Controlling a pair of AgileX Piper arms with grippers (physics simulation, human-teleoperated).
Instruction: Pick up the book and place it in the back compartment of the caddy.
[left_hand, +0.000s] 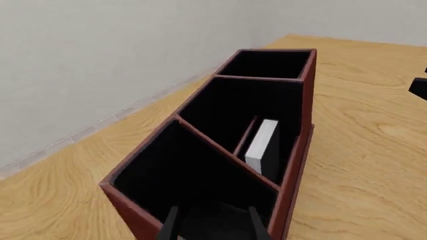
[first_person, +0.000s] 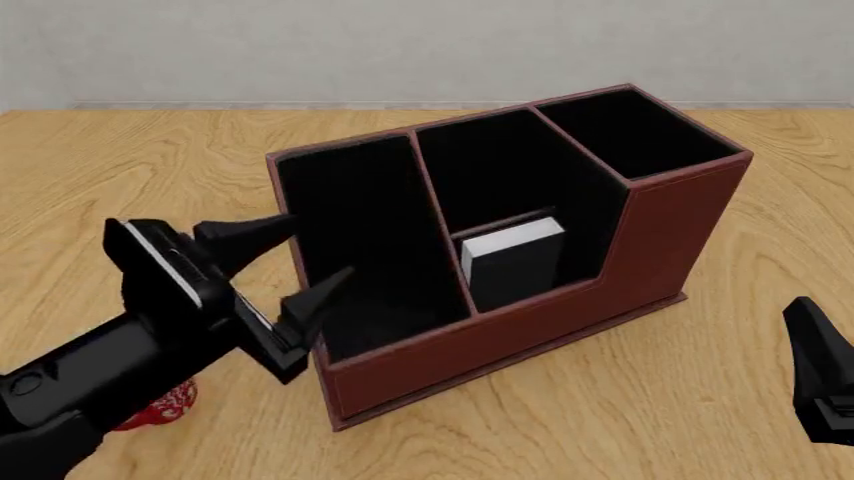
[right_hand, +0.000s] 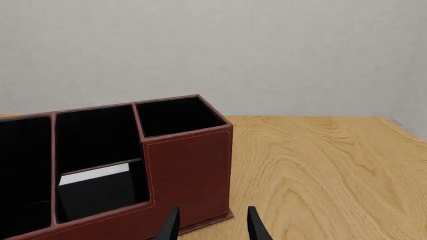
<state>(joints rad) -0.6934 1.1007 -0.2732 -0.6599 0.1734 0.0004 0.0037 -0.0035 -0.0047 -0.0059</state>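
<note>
The book (first_person: 514, 262) stands upright inside the caddy (first_person: 561, 310), in its small low-walled cell. Left pincer (first_person: 287, 275) hangs apart, empty, just beside the caddy's end wall; a careless swing could shove it. Right pincer (right_hand: 210, 225) apart too.

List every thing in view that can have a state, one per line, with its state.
book: upright, inside the caddy's small low-walled cell, white page edges up, nothing gripping it.
caddy: upright on the table, holding only the book.
left pincer: open, empty, beside the caddy's end.
right pincer: open, empty, clear of the caddy.
mug: mostly hidden behind the left arm; pose cannot be told.
</note>
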